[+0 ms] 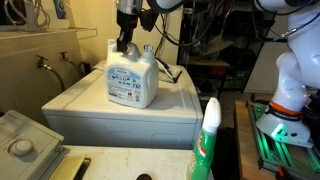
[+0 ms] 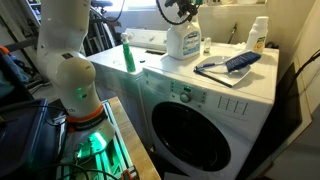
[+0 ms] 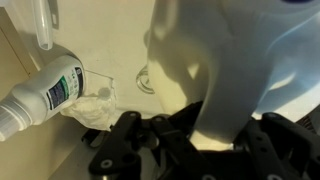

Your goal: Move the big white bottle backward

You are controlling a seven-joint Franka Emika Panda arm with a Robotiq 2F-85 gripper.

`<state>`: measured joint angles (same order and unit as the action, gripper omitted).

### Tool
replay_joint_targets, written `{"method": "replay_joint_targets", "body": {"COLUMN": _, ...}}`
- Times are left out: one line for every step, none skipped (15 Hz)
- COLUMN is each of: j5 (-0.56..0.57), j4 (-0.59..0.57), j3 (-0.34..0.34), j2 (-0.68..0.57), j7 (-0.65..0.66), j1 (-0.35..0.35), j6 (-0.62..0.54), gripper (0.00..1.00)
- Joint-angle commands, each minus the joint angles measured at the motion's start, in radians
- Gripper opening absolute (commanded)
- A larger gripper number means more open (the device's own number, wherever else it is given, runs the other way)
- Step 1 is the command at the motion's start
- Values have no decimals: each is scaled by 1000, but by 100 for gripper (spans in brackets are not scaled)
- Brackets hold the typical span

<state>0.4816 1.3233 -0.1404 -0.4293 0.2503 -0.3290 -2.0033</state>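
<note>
The gripper [image 3: 220, 138] reaches down at a tilt from above. Its dark jaws sit on either side of the top of the big white bottle [image 1: 131, 82], and in the wrist view white plastic fills the gap between them, so I judge them closed on the handle part, not spread wide. That hold makes sense: the squarish body looks too broad for the jaws, while the handle gives them something narrow to clamp. Directly under the hand the jug stands upright on the washing machine top [image 1: 75, 103], its base apparently on the surface. Its long axis is vertical, the cap points up beside the fingers, and the blue-and-white label faces the camera in an exterior view. Staying upright should let it slide or lift backward without tipping. In the wrist view a small white bottle [image 3: 48, 92] lies off to one side of the hand, clear of the jug. The green-and-white spray bottle [image 1: 207, 140] stands well away from it.
</note>
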Motion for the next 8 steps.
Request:
{"method": "replay_joint_targets", "body": {"j5": 38, "j4": -27, "j3": -5, "j2": -27, "j7": -1, "j1": -24, "j6": -68, "gripper": 6}}
{"method": "replay_joint_targets", "body": {"j5": 48, "j4": -58, "j3": 22, "j2": -50, "j7": -18, "j1": -49, "j6": -73, "gripper": 6}}
{"method": "replay_joint_targets", "body": {"j5": 64, "j4": -89, "j3": 28, "j2": -75, "j7": -30, "j1": -57, "j6": -78, "gripper": 6}}
{"method": "replay_joint_targets", "body": {"j5": 82, "j4": -110, "j3": 35, "j2": -92, "j7": -40, "j1": -67, "j6": -87, "gripper": 6}}
{"method": "replay_joint_targets", "body": {"j5": 96, "j4": -137, "j3": 42, "j2": -112, "j7": -54, "j1": -77, "j6": -92, "gripper": 6}}
{"method": "replay_joint_targets", "body": {"j5": 101, "j4": -172, "j3": 46, "j2": -135, "j7": -58, "j1": -88, "j6": -85, "gripper": 6}}
{"method": "replay_joint_targets", "body": {"j5": 107, "j4": -203, "j3": 52, "j2": -154, "j7": -56, "j1": -99, "j6": -80, "gripper": 6}}
{"method": "replay_joint_targets", "body": {"j5": 117, "j4": -240, "j3": 61, "j2": -174, "j7": -42, "j1": -116, "j6": -71, "gripper": 6}}
